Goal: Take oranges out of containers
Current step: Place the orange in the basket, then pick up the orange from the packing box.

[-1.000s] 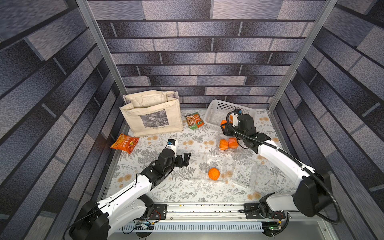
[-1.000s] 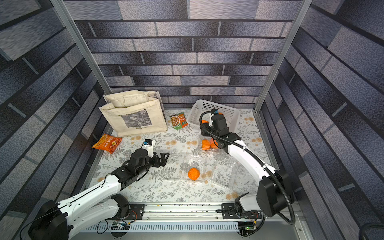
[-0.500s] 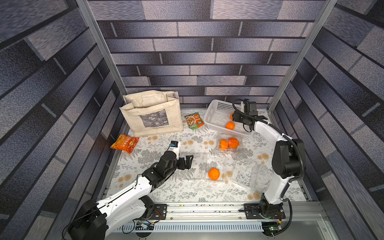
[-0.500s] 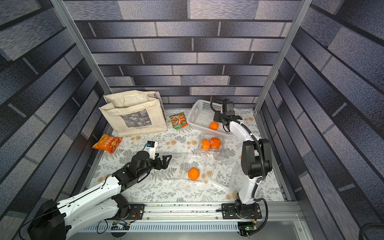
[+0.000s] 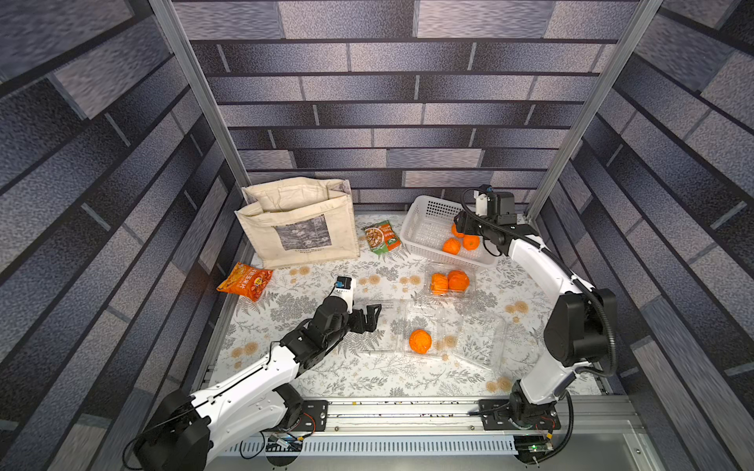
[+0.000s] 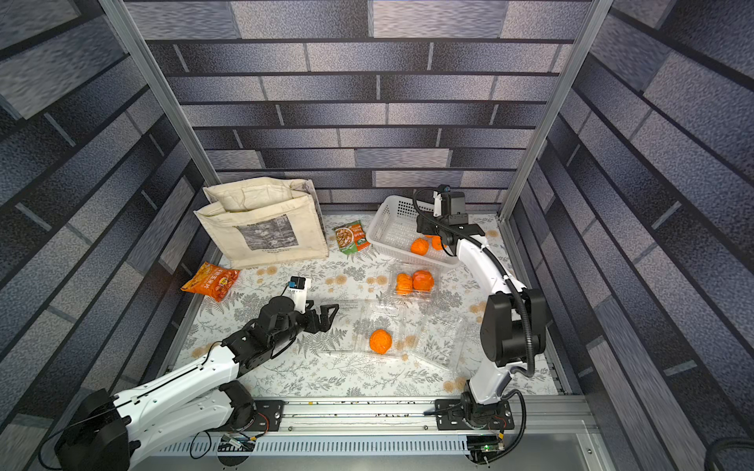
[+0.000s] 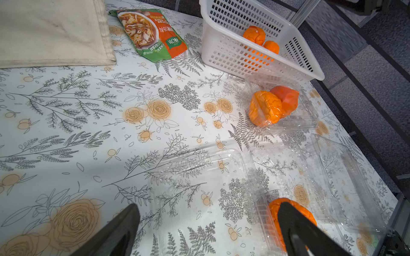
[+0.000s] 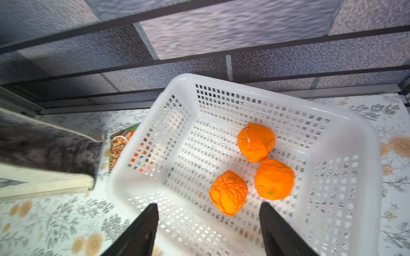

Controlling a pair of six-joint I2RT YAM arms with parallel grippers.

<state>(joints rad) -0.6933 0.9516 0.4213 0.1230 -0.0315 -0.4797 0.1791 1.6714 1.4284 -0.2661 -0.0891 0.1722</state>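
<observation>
Clearly lumpy oranges (image 8: 228, 192), crackled bright skin, transparent thin containers (image 7: 199, 172)

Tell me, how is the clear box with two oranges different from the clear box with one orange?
The two-orange box is shut, lid down; the one-orange box lies open, lid flopped flat. The two-orange box is full, the one-orange box half empty. The two-orange box sits beside the white basket; the one-orange box sits nearer the left hand. Both are clear plastic clamshells.
</observation>
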